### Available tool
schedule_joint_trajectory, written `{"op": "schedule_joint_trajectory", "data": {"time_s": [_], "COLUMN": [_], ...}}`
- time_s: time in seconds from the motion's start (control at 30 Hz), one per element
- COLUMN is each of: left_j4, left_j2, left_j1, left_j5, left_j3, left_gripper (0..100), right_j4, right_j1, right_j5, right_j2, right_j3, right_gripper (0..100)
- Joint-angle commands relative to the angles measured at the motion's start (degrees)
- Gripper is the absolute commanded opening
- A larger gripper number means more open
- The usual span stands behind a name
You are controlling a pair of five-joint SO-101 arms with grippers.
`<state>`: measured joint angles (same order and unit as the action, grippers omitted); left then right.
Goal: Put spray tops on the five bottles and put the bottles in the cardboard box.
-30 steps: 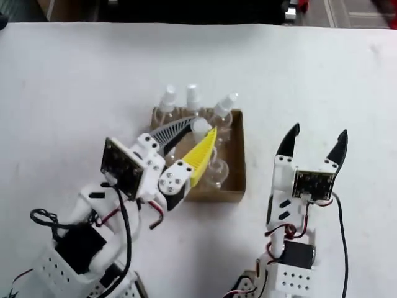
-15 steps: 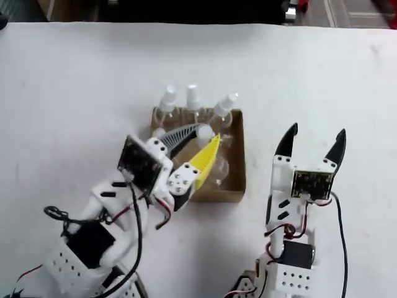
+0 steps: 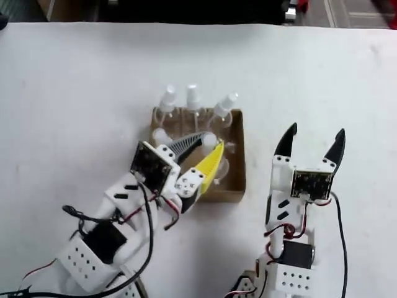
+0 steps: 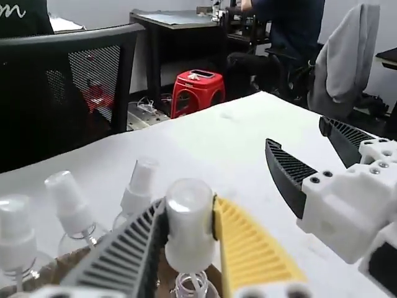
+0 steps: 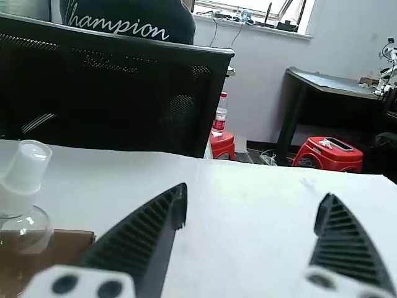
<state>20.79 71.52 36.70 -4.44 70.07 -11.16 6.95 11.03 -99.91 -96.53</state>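
Note:
A cardboard box [image 3: 231,194] sits mid-table. Three clear bottles with white spray tops stand along its far side [image 3: 168,100] [image 3: 193,97] [image 3: 226,104]; the left wrist view shows them too [image 4: 139,183]. A fourth capped bottle [image 3: 160,135] stands at the box's left. My left gripper [image 3: 211,141] [image 4: 189,205] is over the box, shut on a white spray top [image 4: 188,218] that sits above a bottle's threaded neck [image 4: 189,287]. To the right of the box my right gripper [image 3: 316,130] [image 5: 248,217] stands open with nothing in it, near one capped bottle [image 5: 22,180].
White table [image 3: 74,93] all around the box, bare to the left, behind and far right. The right gripper [image 4: 296,133] stands close beside the box's right wall. Chairs, a red stool [image 4: 200,90] and a seated person lie beyond the table's far edge.
The left arm has shifted right and its gripper, still holding the spray top, has moved toward the near side of the box. The right arm has stayed put.

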Motion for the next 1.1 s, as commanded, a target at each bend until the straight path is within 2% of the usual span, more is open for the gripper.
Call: {"op": "schedule_joint_trajectory", "data": {"time_s": [0.0, 0.17, 0.33, 0.63, 0.83, 0.93, 1.07], "left_j4": [-3.0, -3.5, -8.7, -8.4, 2.8, 8.4, 10.9], "left_j2": [0.4, -5.0, -13.1, -18.0, -17.9, -17.9, -17.9], "left_j1": [1.1, 1.0, 0.9, 0.7, 0.9, 0.7, 1.0], "left_j5": [-0.8, -0.8, -0.8, -0.8, -1.2, -1.3, -1.3], "left_j3": [0.0, -0.4, -1.6, -3.4, -7.6, -12.0, -15.5], "left_gripper": [2, 2, 2, 3, 15, 15, 15], "right_j4": [1.0, 1.0, 1.0, 1.0, 1.0, 1.0, 1.0], "right_j1": [-0.2, -0.2, -0.2, -0.3, -0.4, -0.4, -0.4], "right_j5": [0.7, 0.7, 0.7, 0.7, 0.7, 0.7, 0.7], "right_j2": [0.4, 0.4, 0.4, 0.4, 0.5, 0.5, 0.5], "right_j3": [-0.5, -0.5, -0.5, -0.5, -0.5, -0.5, -0.5], "right_gripper": [30.8, 30.8, 30.8, 30.8, 30.8, 30.8, 30.8]}}
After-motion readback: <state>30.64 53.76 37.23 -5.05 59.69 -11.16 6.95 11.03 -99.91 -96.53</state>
